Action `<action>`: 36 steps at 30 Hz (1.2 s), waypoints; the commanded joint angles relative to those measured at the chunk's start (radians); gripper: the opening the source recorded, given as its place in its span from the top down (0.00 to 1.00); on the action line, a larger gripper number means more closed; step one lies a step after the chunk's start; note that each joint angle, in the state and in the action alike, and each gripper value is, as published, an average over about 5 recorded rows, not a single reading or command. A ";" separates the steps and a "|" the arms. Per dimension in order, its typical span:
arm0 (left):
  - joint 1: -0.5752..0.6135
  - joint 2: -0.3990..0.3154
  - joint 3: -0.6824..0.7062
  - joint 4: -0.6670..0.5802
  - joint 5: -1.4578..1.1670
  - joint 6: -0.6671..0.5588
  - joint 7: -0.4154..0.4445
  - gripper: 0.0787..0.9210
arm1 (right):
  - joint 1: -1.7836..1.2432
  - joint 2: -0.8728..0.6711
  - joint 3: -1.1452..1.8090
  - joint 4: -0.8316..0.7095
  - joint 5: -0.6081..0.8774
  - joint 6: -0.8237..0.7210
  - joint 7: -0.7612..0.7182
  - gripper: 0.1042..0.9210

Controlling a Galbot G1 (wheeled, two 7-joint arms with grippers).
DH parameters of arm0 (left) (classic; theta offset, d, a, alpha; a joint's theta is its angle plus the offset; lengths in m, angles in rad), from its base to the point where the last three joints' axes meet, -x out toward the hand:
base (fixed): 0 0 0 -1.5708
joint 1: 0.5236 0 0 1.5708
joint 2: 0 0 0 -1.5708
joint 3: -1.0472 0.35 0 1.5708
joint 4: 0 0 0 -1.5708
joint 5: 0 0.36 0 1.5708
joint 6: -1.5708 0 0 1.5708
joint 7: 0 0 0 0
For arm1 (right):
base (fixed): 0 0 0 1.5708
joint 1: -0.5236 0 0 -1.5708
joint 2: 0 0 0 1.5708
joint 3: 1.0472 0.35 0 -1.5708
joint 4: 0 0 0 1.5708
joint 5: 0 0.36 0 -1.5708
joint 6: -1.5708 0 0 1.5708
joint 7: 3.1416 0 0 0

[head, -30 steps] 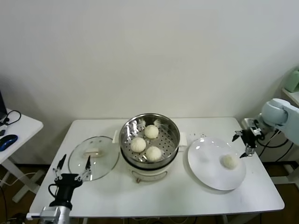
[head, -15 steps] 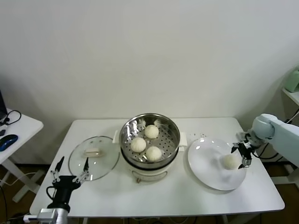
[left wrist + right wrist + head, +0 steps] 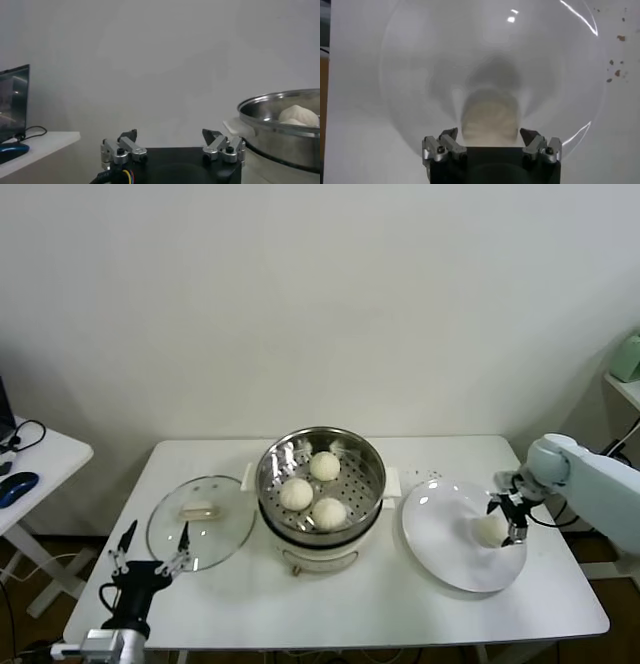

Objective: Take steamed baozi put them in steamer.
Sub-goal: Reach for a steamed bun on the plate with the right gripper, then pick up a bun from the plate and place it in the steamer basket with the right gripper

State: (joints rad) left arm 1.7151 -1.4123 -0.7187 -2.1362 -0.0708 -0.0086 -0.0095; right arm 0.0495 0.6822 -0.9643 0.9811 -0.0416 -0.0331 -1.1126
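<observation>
The right gripper (image 3: 505,519) is being lowered further over the white plate (image 3: 440,559) than a second ago, when it was held off the plate's 3 o'clock edge. Its fingers are spread wide and are now being set either side of the last steamed baozi (image 3: 489,530), not yet clenched on it. Three baozi (image 3: 296,494) are lying in the steamer (image 3: 372,474) at table centre. The left gripper (image 3: 148,554), released, is being kept parked at the table's 7 o'clock corner, slightly lower than before, near the glass lid (image 3: 225,529).
</observation>
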 commanded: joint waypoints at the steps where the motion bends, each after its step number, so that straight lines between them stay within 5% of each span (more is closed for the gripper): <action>1: -0.001 -0.002 0.000 0.000 -0.002 0.002 0.000 0.12 | -0.020 0.024 0.017 -0.029 -0.016 0.002 -0.002 0.12; 18: 0.011 -0.009 0.000 0.001 0.006 0.000 -0.004 0.12 | 0.001 0.016 0.006 -0.033 0.044 -0.008 0.002 0.30; 36: 0.017 -0.022 0.022 -0.014 0.021 -0.003 -0.008 0.12 | 0.622 0.126 -0.498 0.063 0.690 -0.159 0.012 0.32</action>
State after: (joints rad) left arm 1.7338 -1.4336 -0.7044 -2.1453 -0.0532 -0.0115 -0.0176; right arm 0.2938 0.7296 -1.1588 1.0038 0.2890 -0.1325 -1.1006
